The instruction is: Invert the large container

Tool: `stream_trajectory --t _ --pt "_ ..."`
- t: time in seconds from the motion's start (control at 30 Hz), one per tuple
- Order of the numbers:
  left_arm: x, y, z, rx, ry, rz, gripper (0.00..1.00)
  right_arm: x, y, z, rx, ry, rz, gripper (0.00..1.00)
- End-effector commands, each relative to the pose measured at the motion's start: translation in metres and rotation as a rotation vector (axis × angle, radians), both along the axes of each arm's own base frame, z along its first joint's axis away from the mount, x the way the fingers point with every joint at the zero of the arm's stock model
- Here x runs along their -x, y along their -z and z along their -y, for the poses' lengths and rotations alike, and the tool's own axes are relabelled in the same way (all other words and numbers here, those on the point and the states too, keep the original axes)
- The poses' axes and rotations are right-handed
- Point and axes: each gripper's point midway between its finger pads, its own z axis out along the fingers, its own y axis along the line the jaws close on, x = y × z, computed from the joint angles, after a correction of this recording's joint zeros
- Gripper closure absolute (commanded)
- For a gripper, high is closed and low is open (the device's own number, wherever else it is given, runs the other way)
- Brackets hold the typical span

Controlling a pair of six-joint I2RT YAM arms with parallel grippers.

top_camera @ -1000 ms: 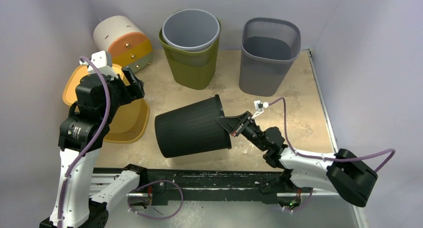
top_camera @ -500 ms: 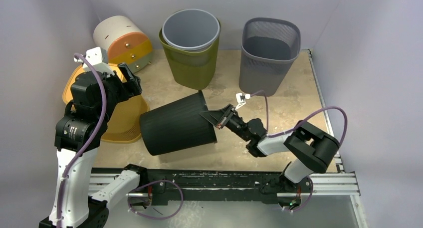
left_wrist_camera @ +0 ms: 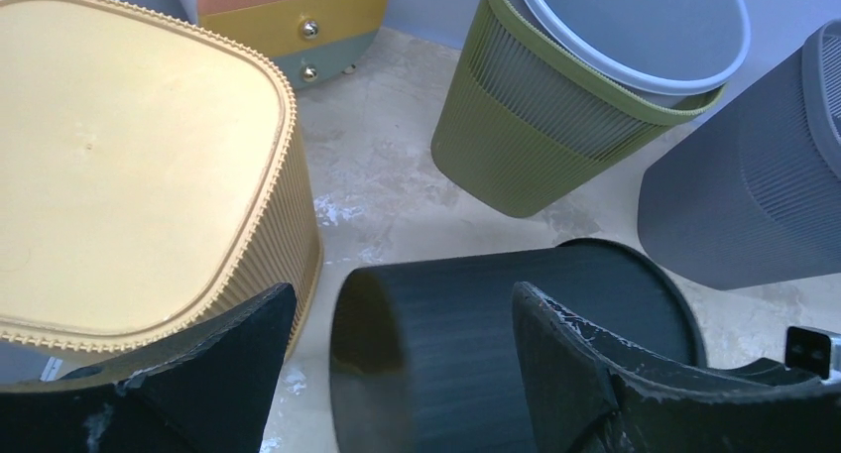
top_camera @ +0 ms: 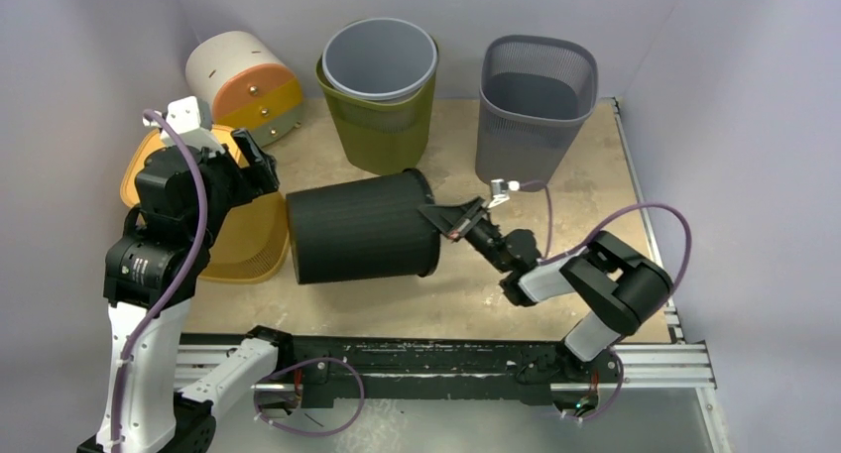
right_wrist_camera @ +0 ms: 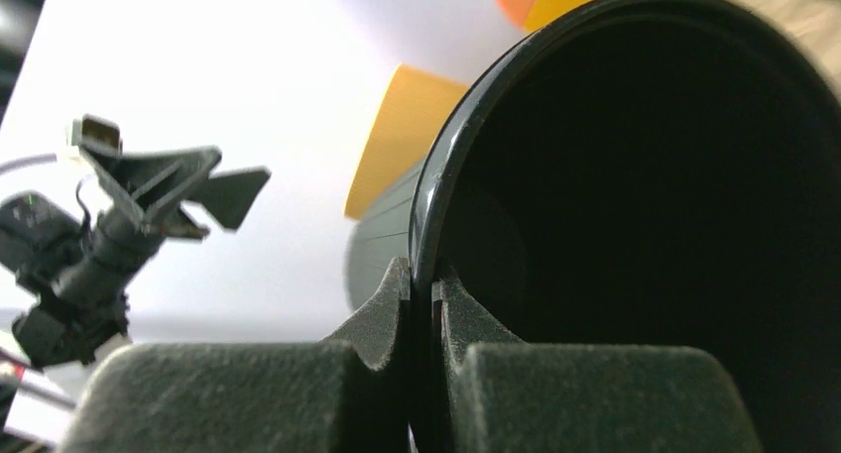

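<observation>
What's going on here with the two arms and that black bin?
The right gripper is pinching the rim of the large black bin, which lies on its side, mouth toward that arm. The left gripper hovers open above the bin's closed end, beside the upturned yellow basket. The bin isn't upside down yet.

Pale lavender walls enclosed the tabletop on three sides. Surface was beige, mottled, with white scuffs. Black rail ran along near edge. Lighting even.
</observation>
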Motion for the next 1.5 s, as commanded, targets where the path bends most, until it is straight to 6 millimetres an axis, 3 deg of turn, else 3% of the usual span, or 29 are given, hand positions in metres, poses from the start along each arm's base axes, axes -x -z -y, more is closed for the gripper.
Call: stream_trajectory --t 0.0,0.2,0.3,0.47,0.57,0.9,1.2,1.23,1.33,1.47 --pt "0.005 -0.013 -0.003 -0.007 -0.007 0.046 0.23 0.015 -0.058 0.069 -0.22 0.067 0.205 1.0" --pt "0.004 -0.006 -0.002 -0.005 -0.003 0.034 0.23 0.01 -0.021 0.098 -0.117 0.101 0.143 0.99" --pt "0.004 -0.004 -0.002 -0.005 -0.002 0.03 0.23 0.005 -0.001 0.105 -0.064 0.126 0.108 0.91" --pt "0.007 -0.002 -0.004 -0.011 -0.008 0.027 0.23 -0.002 0.03 0.115 0.008 0.159 0.045 0.7" --pt "0.007 0.0 -0.004 -0.012 -0.009 0.022 0.23 -0.002 0.038 0.117 0.033 0.17 0.035 0.64" --pt "0.006 0.009 -0.004 -0.019 -0.008 0.007 0.23 -0.001 0.04 0.118 0.075 0.172 0.07 0.58" --pt "0.006 0.011 -0.002 -0.023 0.006 0.001 0.23 -0.002 0.066 0.114 0.132 0.155 0.019 0.53" --pt "0.007 0.011 -0.002 -0.022 0.008 0.002 0.23 -0.002 0.066 0.114 0.136 0.155 0.022 0.49" --pt "0.007 0.011 -0.002 -0.023 0.011 0.001 0.23 -0.008 0.07 0.112 0.159 0.158 0.016 0.02" --pt "0.006 0.013 -0.001 -0.027 0.017 -0.003 0.23 -0.02 0.068 0.112 0.232 0.194 0.013 0.0"
